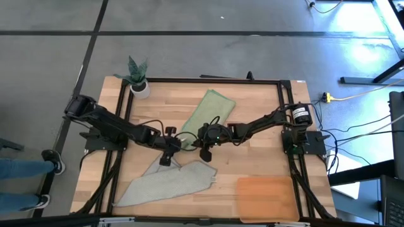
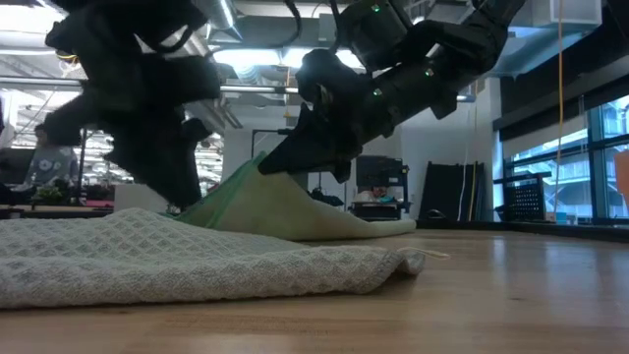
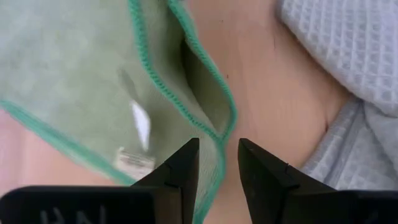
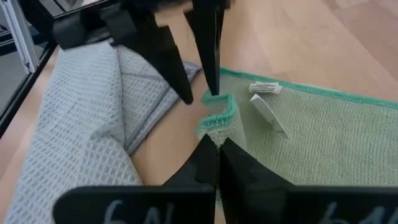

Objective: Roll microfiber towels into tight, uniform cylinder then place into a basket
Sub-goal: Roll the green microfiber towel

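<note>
Altogether: two towels, green (image 1: pixel 205 112) and grey (image 1: pixel 167 183); one basket (image 1: pixel 265 197).

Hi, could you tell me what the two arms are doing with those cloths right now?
Both arms meet at the near corner of the green towel in the middle of the table. The right gripper is shut on the towel's edge and has it lifted; the left gripper is open around the same edge. The grey towel lies unrolled in front of them, and the basket holds nothing.
</note>
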